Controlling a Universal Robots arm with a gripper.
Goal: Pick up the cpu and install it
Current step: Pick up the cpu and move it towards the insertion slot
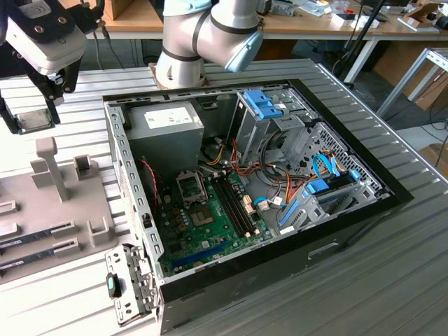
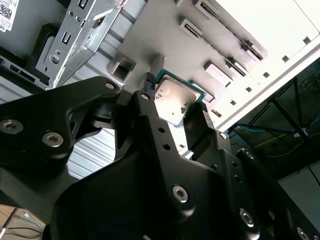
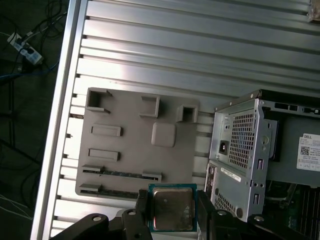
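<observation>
We have the gripper (image 3: 172, 216) clamped on the cpu (image 3: 172, 207), lifted above the grey tray (image 3: 130, 150), with the open computer case (image 1: 350, 231) off to the exterior view's right.

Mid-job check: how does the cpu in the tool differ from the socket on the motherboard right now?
Place: the cpu is gripped in the tool, outside the case; the socket sits fixed on the green motherboard inside the case.
Look: the cpu has a shiny silvery top with a thin green rim; the socket looks dark within a metal frame.
Both are roughly square.
</observation>
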